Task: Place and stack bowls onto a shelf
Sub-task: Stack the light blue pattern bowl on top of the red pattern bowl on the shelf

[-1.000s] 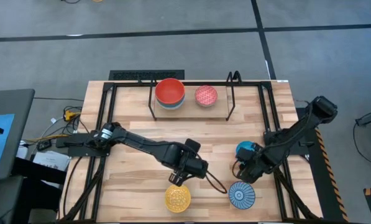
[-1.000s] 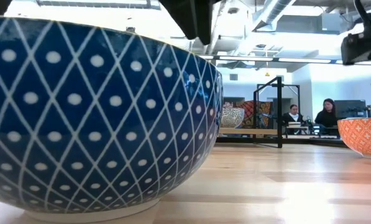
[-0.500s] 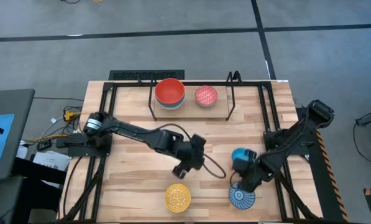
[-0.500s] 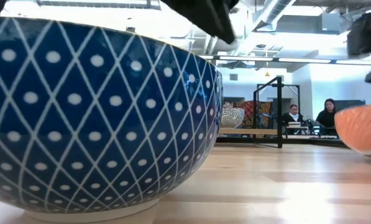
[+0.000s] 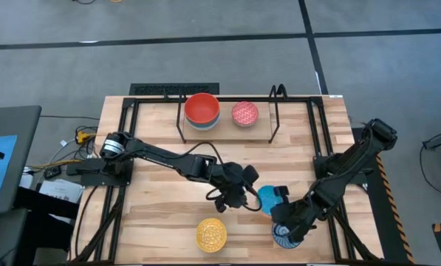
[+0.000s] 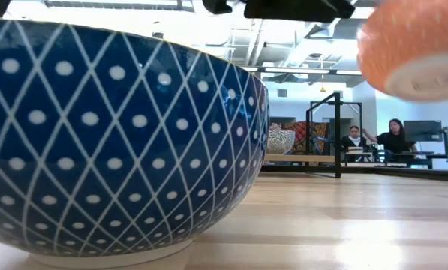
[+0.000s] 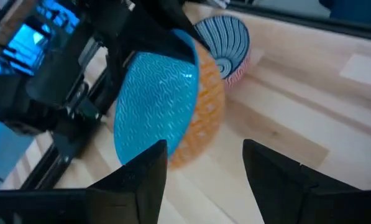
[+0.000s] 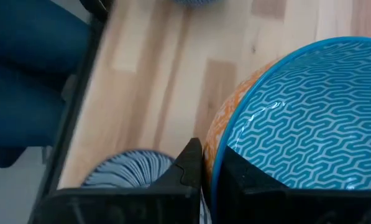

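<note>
A bowl, teal-patterned inside and orange outside [image 5: 267,197], hangs tilted above the table's near middle, with my right gripper [image 5: 281,210] shut on its rim. It shows raised in the low view [image 6: 413,46]. My left gripper [image 7: 204,180] stands open just left of it, its fingers short of the bowl [image 7: 160,93]. A blue-white patterned bowl [image 5: 285,233] stands on its foot below my right gripper, and a yellow patterned bowl [image 5: 211,233] stands near the front edge. On the shelf [image 5: 227,133] at the back rest a red bowl [image 5: 202,108], stacked on a bluish one, and a red-pink patterned bowl [image 5: 244,113]. My right gripper pinches the bowl's rim [image 8: 214,153], one finger [image 8: 186,167] on the orange outer wall and the other [image 8: 238,175] inside on the teal pattern. The bowl is lifted clear of the table and tipped, its opening turned partly sideways.
The yellow bowl, blue-white outside [image 6: 118,135], fills the left of the low view, close to the camera. Black frame rails [image 5: 318,133] run along the table's left and right sides. People sit far behind the table [image 6: 395,139]. Bare wood lies between the shelf and the arms.
My right gripper has taken hold of the teal-and-orange bowl and lifted it clear of the table, carrying it toward the table's left and near edge, and it now hangs tipped. My left gripper, still open, has moved toward the table's right, up to that bowl.
</note>
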Controlling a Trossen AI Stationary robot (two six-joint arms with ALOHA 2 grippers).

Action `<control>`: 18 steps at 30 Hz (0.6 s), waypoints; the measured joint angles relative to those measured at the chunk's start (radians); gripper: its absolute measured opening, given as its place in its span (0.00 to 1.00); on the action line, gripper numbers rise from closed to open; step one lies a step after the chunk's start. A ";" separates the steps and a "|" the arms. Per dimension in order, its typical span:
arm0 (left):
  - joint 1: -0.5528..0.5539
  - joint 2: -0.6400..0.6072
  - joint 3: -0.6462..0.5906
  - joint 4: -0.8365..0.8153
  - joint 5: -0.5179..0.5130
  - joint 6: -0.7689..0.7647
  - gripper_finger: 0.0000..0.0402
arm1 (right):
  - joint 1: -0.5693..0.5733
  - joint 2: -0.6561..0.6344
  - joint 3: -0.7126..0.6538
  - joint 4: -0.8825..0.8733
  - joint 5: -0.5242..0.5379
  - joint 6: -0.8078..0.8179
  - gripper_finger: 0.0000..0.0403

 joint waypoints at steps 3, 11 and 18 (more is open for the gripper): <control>0.000 0.000 0.000 0.016 0.032 0.004 0.48 | -0.019 -0.001 0.013 0.016 -0.016 -0.067 0.10; 0.002 0.000 0.000 -0.017 0.092 -0.025 0.48 | -0.089 0.000 0.015 0.040 -0.090 -0.221 0.10; 0.003 0.000 0.000 -0.058 0.102 -0.106 0.48 | -0.133 0.000 0.015 0.075 -0.153 -0.381 0.10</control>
